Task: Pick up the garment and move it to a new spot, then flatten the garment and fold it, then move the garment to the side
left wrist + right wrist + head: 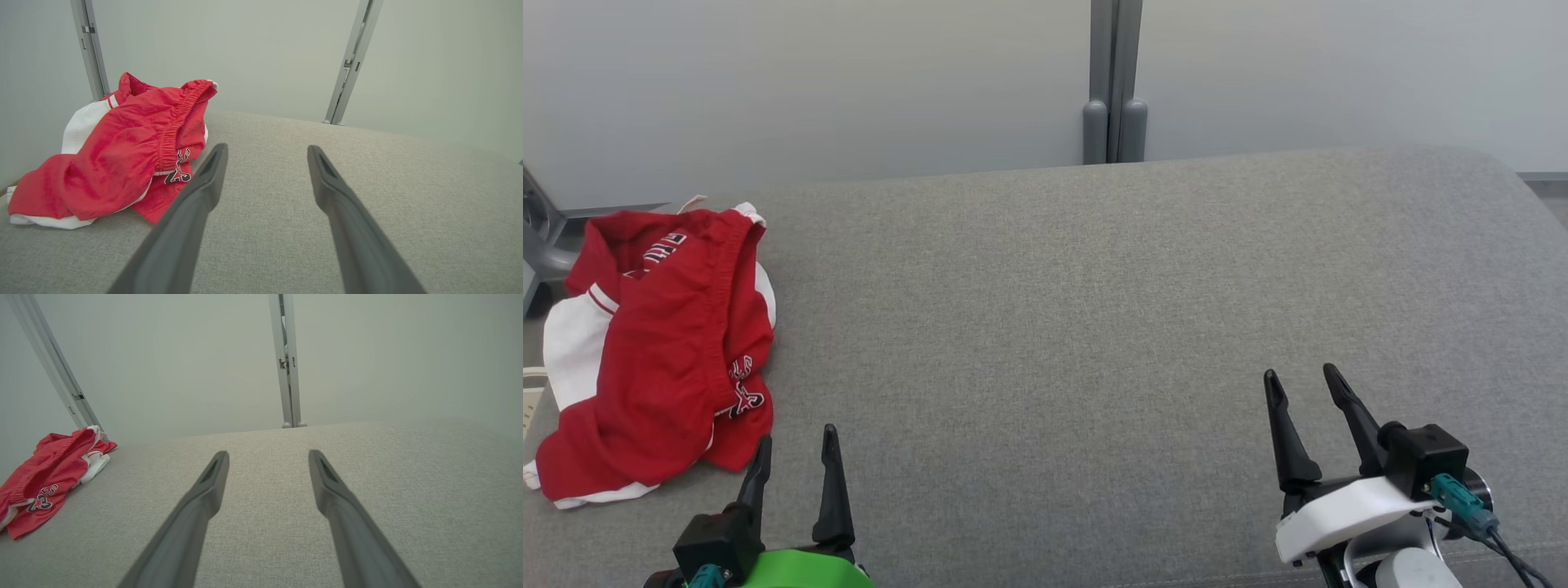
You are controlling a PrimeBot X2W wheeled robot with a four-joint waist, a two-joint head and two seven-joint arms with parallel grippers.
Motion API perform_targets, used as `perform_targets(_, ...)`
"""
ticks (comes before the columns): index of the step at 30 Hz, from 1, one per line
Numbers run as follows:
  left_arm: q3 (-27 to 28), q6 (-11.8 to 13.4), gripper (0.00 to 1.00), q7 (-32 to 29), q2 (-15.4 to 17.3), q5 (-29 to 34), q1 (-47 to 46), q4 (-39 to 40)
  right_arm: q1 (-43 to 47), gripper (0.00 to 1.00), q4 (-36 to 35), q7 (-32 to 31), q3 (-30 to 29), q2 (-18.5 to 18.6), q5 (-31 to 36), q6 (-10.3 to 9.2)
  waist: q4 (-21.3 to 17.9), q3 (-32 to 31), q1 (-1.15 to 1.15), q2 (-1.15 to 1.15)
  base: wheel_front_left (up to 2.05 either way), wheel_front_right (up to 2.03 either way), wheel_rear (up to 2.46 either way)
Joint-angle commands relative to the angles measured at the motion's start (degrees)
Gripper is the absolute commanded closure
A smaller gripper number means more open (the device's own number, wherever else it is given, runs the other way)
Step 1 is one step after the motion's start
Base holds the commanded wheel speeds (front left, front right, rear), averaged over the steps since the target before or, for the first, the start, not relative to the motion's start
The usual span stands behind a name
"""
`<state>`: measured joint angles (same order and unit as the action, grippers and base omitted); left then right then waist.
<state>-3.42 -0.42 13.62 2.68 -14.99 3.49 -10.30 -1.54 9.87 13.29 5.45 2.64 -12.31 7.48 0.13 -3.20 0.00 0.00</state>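
The garment point(662, 343) lies in a crumpled red-and-white heap at the left edge of the head view, on the grey table point(1054, 327), neither flattened nor folded. The left gripper point(797, 437), lower left, has its fingers parted and empty, just beside the heap. The right gripper point(1300, 373), lower right, is likewise spread and empty, well apart from it. By my reading nothing is done yet: pick-up, flattening, folding and the move aside all remain
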Motion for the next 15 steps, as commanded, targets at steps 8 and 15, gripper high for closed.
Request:
perform_targets(8,-0.1,0.3,0.00,1.3,0.4,3.5,0.9,-0.4,-0.4,0.00,0.1,1.5,0.7,0.3,4.6,0.02,0.0,-0.5,0.00,0.00,0.00,0.00,0.00)
perform_targets(15,-0.2,0.5,0.00,1.6,0.5,4.6,1.4,-0.7,0.2,0.00,0.8,2.0,1.0,0.4,5.7,0.01,-0.1,-1.2,0.00,0.00,0.00,0.00,0.00)
